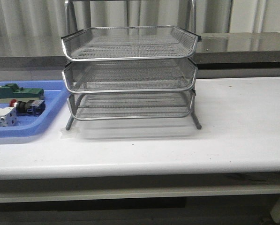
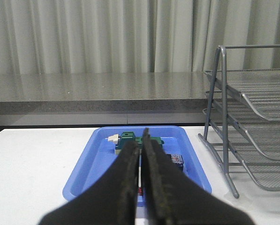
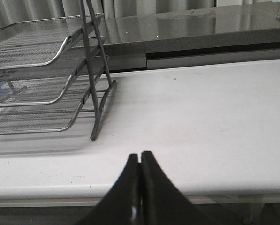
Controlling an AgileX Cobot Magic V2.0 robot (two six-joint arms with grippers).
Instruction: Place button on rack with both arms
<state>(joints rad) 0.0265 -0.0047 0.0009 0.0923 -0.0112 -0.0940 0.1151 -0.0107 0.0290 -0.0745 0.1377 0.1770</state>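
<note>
The button (image 1: 28,107) lies on its side in the blue tray (image 1: 53,115), left of the rack, red head pointing left. The rack (image 1: 130,58) stands mid-table with its three mesh trays empty. No arm shows in the front view. My left gripper (image 2: 140,139) is shut and empty, just short of the tray's (image 2: 86,166) near end. Only the button's blue-black rear block (image 2: 176,160) shows beside the right finger. My right gripper (image 3: 140,155) is shut and empty over the table's front edge, to the right of the rack (image 3: 46,61).
A green block (image 1: 18,91) lies at the tray's far end and a white block (image 1: 1,117) at its near end. The green block also shows in the left wrist view (image 2: 126,137). A grey counter and curtains stand behind the table.
</note>
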